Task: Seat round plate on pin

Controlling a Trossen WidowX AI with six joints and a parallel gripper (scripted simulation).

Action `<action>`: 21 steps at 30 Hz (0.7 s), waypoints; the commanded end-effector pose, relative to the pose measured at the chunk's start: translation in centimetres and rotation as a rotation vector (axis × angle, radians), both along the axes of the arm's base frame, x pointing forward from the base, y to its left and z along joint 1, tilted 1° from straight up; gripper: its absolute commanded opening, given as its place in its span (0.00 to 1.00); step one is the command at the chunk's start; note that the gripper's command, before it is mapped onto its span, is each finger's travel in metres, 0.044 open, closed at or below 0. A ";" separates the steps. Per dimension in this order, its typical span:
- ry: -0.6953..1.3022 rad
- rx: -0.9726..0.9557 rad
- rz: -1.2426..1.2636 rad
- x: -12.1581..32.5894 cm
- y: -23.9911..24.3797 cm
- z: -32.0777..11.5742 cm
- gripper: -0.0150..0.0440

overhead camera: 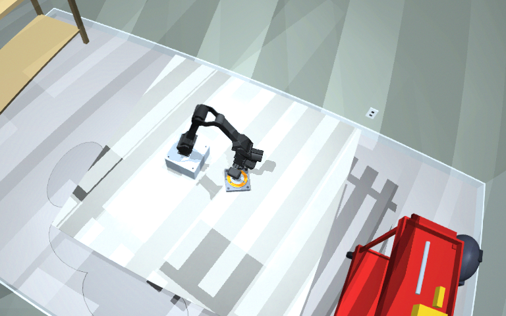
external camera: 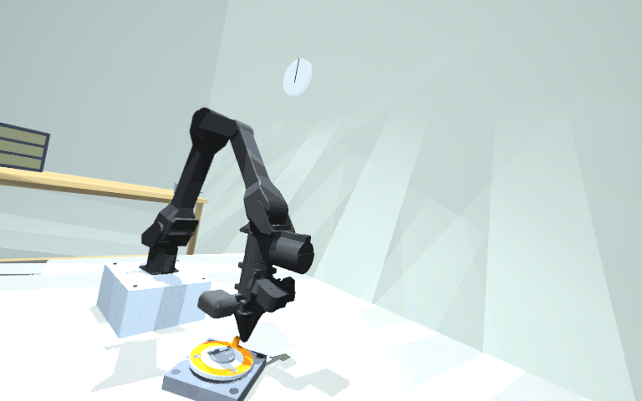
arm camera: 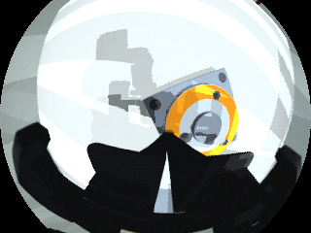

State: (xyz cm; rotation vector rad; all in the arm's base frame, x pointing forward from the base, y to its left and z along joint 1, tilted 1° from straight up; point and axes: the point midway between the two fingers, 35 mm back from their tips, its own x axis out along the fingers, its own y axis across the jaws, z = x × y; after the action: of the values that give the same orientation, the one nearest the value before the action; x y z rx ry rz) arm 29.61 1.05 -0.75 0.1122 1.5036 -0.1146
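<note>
Plate (external camera: pixel 220 362) with the orange ring sat on the grey square base (external camera: pixel 180 379), around the post (external camera: pixel 223 355) at its middle. In the exterior view its orange tab (external camera: pixel 235 341) stood up at the far edge of the plate, and this side looked a little higher than the near side, so I judged that the plate was not yet lying flat and was riding on the pin. The pin itself and the hole beside the tab were hard to pick out for certain, though small dark holes in the orange ring showed in the wrist view.

The gripper (external camera: pixel 245 333) hung point-down just above the tab, with its jaws pressed together into one narrow tip and holding nothing. Whether the tip was touching the tab or was only very near it, I could not tell. In the wrist view the closed fingers pointed toward the near rim of the plate.

By my judgement, the task was in its middle part. The closed tip was placed where it could push the tab, but the turning of the plate to bring the hole over the pin seemed unfinished. After that, the plate had to drop flat on the base, and the arm (external camera: pixel 255 189) had to move away from it.
</note>
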 end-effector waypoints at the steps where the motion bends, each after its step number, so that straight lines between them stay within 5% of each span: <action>1: 0.017 0.000 -0.001 -0.9 -0.1 -0.2 0.25; 21: 0.018 0.000 -0.001 -2.2 -0.7 -0.3 0.25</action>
State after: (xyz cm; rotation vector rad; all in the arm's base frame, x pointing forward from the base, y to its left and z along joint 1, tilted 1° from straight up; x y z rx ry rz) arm 28.18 0.70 -0.87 0.1168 1.5085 -0.1130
